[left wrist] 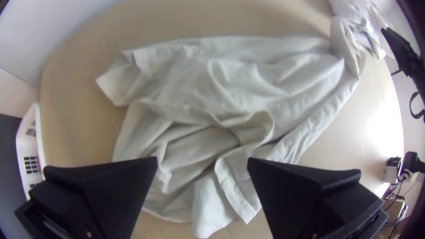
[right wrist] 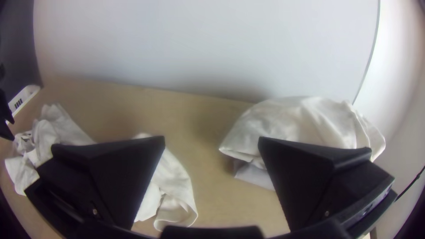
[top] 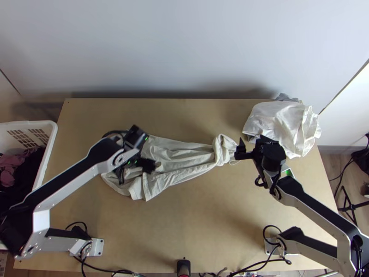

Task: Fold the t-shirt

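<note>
The pale t-shirt [top: 180,159] lies bunched and wrinkled across the middle left of the table, its right end rolled up. In the top view my left gripper [top: 138,150] is above the shirt's left part; in the left wrist view that gripper [left wrist: 202,166] stands open over the creased cloth [left wrist: 239,88], holding nothing. My right gripper [top: 246,150] is just right of the shirt's rolled end. The right wrist view has that gripper [right wrist: 211,144] open, with nothing between its fingers, and the shirt's rolled end [right wrist: 175,190] partly behind one finger.
Another heap of whitish cloth [top: 281,127] lies at the table's back right corner, with a greyish piece under it. A white basket [top: 53,134] with dark and pink clothes stands at the left edge. Bare table [top: 203,221] lies in front of the shirt.
</note>
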### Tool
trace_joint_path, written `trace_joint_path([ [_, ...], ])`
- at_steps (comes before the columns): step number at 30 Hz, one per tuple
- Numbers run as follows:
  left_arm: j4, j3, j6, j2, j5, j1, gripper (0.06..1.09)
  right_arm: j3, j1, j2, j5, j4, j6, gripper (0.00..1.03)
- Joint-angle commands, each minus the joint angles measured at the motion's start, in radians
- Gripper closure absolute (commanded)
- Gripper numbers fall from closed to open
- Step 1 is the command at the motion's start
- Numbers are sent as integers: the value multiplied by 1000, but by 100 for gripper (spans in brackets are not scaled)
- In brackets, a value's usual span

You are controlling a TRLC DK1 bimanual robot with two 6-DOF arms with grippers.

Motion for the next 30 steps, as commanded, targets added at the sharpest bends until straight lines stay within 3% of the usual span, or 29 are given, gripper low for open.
trace_joint_path([
  [1, 6, -216, -107, -101, 61, -52, 10, 22, 35, 33, 5, -5, -9, 5],
  [6, 50, -286, -196, -100, 167, -75, 10, 25, 83, 49, 33, -4, -5, 5],
  [17, 202, -273, -282, -87, 173, -9, 10, 30, 117, 37, 77, -20, -9, 5],
  [30, 213, -242, -291, -23, 245, -13, 10, 33, 147, 54, 127, -28, -9, 5],
])
